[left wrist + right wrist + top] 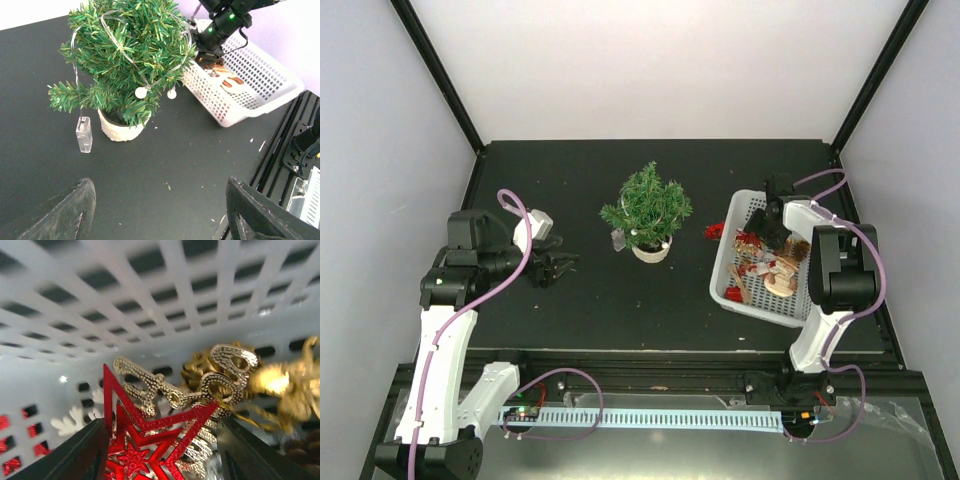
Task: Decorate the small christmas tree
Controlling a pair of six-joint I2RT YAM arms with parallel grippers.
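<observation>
- Black table (520, 180) carried the tree (648, 205), which stood upright near the middle in a white pot (651, 250), between the two arms.
- White basket (760, 312) sat to the tree's right, near it but apart, and held a heap of ornaments.
- Red bit (714, 231) lay on the table just left of the basket's far corner. It was too small to tell what it was.
- Thin wire (79, 105) looped over the branches, with two white beads (141, 92) hanging low at the front of the tree.
- Clear box (84, 135) hung from the wire beside the pot. Whether its lower end touched the table could not be told.
- Left gripper (160, 200) was spread wide with nothing between its fingers. It sat high over bare table left of the tree, well apart from it and pointed toward it.
- Right gripper (160, 440) reached down inside the basket at its far end, fingers spread with a red star (131, 460) between them. The star's points lay right by both fingers, and whether they touched could not be told.
- Gold glitter lettering (215, 375) lay behind the star. A blurred gold piece (287, 382) lay to its right and a white snowflake (75, 422) to its left, by the basket wall.
</observation>
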